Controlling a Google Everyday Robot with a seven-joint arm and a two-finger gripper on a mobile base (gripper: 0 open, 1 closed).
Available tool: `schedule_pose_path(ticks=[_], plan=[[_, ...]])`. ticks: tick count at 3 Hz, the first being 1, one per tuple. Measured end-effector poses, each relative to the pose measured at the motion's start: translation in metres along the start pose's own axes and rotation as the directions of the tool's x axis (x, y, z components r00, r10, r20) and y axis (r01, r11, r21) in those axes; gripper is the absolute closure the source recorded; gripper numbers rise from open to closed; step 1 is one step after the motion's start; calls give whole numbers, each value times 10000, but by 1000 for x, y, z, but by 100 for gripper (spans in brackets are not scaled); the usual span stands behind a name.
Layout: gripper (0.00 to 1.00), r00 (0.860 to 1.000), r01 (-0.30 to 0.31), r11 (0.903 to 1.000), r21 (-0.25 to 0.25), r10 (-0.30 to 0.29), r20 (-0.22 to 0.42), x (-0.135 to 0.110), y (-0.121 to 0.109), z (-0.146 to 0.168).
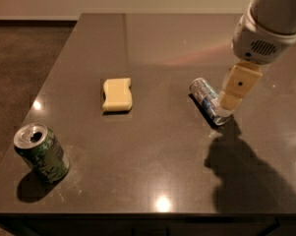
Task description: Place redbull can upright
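The redbull can point(206, 98) is slim, silver with blue panels, and lies on its side right of the table's middle, its near end pointing to the front right. My gripper point(227, 103) hangs from the white arm at the upper right. Its tan finger point(236, 86) lines up with the can's near right end in the picture, over or touching it; I cannot tell which. The can's near end is partly hidden behind the finger.
A yellow sponge point(117, 94) lies left of centre. A wider green can point(41, 153) stands upright at the front left, near the table's edge. The dark table point(147, 161) ends at the front and left. The arm's shadow falls on the front right.
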State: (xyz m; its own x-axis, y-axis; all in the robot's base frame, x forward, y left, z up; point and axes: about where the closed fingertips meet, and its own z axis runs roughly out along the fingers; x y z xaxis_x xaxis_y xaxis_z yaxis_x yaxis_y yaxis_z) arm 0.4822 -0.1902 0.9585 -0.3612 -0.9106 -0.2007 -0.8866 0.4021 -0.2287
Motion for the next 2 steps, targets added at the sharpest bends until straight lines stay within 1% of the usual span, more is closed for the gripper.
schedule_pose_path(ticks=[1,2], plan=[[0,9902,-1387,9902,135,1388,-127,-18,-16,30],[0,9530,-3018,9532,196,3022,-231,-25,-30,57]])
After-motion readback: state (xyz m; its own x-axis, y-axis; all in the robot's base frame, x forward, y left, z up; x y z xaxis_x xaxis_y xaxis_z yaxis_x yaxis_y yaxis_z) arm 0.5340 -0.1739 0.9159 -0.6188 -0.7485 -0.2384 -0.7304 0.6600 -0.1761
